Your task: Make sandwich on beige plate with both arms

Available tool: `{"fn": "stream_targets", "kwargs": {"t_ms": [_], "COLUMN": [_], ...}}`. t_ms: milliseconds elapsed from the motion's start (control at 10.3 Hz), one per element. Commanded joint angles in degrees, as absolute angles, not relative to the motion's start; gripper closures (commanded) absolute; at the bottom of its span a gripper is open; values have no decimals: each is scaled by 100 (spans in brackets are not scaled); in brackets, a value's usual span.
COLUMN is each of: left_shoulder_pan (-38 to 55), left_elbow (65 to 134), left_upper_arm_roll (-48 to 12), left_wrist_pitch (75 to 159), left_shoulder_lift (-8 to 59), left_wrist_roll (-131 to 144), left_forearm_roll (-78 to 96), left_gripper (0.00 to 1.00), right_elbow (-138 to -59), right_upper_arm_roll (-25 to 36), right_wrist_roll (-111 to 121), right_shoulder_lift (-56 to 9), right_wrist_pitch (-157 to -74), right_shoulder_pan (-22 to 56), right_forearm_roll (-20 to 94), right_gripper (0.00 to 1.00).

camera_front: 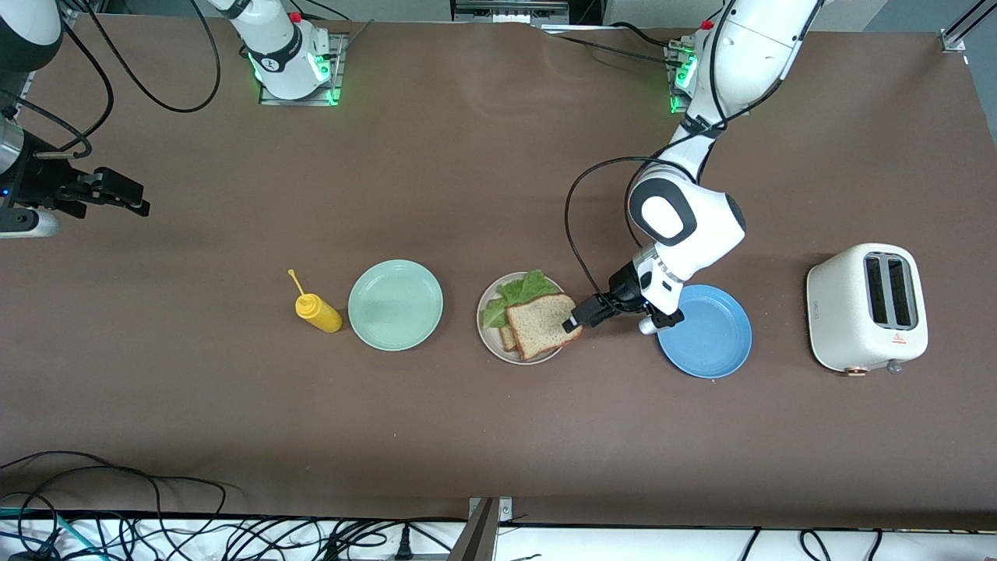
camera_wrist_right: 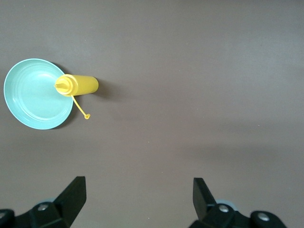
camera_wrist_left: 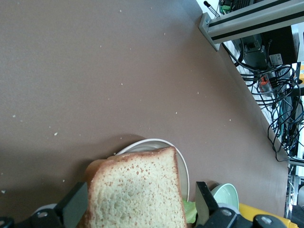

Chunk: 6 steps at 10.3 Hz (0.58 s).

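Observation:
The beige plate (camera_front: pixel 496 348) sits mid-table. On it lie a lower bread slice (camera_front: pixel 508 337), a ruffled green lettuce leaf (camera_front: pixel 518 292) and a top bread slice (camera_front: pixel 543 323) lying askew over both. My left gripper (camera_front: pixel 580 315) is low at the plate's edge toward the left arm's end. Its fingers (camera_wrist_left: pixel 76 202) are open and straddle the top slice (camera_wrist_left: pixel 137 190), with a gap on one side. The plate rim (camera_wrist_left: pixel 147 141) and the lettuce (camera_wrist_left: pixel 190 211) show around it. My right gripper (camera_front: pixel 128 199) is open and empty, waiting over bare table at the right arm's end.
A blue plate (camera_front: pixel 713 335) lies under the left wrist, with a white toaster (camera_front: pixel 868 308) at the left arm's end. A mint-green plate (camera_front: pixel 395 304) and a yellow mustard bottle (camera_front: pixel 318 312) lie beside the beige plate toward the right arm's end.

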State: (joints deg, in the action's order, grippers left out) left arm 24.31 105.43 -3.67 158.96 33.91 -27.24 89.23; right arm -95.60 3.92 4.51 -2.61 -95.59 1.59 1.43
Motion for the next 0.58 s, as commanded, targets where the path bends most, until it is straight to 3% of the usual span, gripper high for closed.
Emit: {"fn": "stream_targets", "kwargs": {"t_ms": [0,484], "left_shoulder_pan": [2356,1794], "left_elbow": [10932,11662], "left_upper_arm_roll": [-440,-387], "left_wrist_pitch": [16022,16022], "left_shoulder_lift": [2972,2278], "left_wrist_roll": [-2777,-2769], "left_forearm_roll": [8780,7745], "left_gripper": [0,0], "right_elbow": [-9580,-9580], "right_upper_arm_roll": [413,413], "right_wrist_roll": [492,492], "right_shoulder_lift": [-229,-237], "right_wrist_pitch": [-9536,-9554], "right_shoulder_pan": [193,193], "right_forearm_roll": [141,149], "right_gripper": [0,0]}}
